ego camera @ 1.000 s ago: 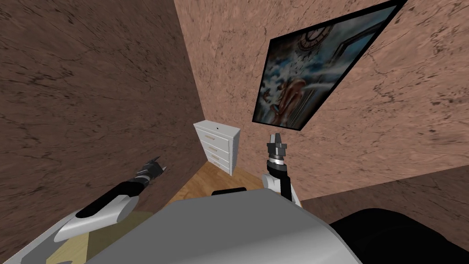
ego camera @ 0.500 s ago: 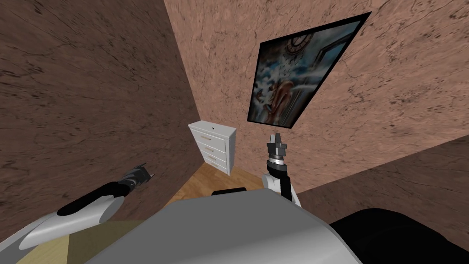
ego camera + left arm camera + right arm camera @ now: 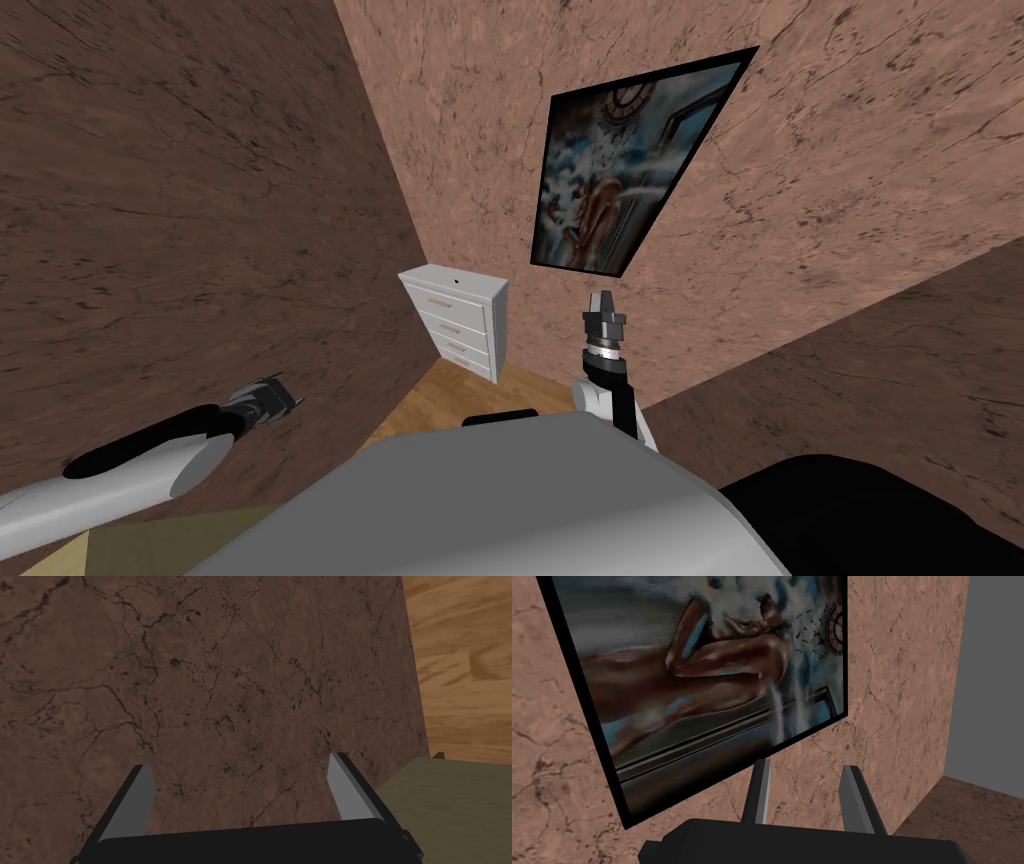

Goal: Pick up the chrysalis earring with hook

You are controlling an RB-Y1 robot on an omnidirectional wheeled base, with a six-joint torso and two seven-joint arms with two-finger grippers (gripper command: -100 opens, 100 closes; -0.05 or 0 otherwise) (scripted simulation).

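My whole head view has swung: the dark brown marbled wall [image 3: 180, 200] on my left takes up less of it. The black-framed painting [image 3: 625, 160] and the white chest of drawers [image 3: 455, 320] in the corner have slid toward my left. That is my own turning, not theirs. The chest looks no closer, so I judge the approach is not done.

My left arm has dropped outward and low along the brown wall, above a flat olive-green surface [image 3: 450, 801]. The left gripper [image 3: 275, 392] has its blades wide apart and holds nothing.

The right gripper [image 3: 604, 298] has not moved. It points up at the painting with a narrow gap between its blades, also holding nothing.

A tiny dark speck [image 3: 455, 283] sits on the chest's top. It may be the chrysalis earring with hook, but I cannot tell.
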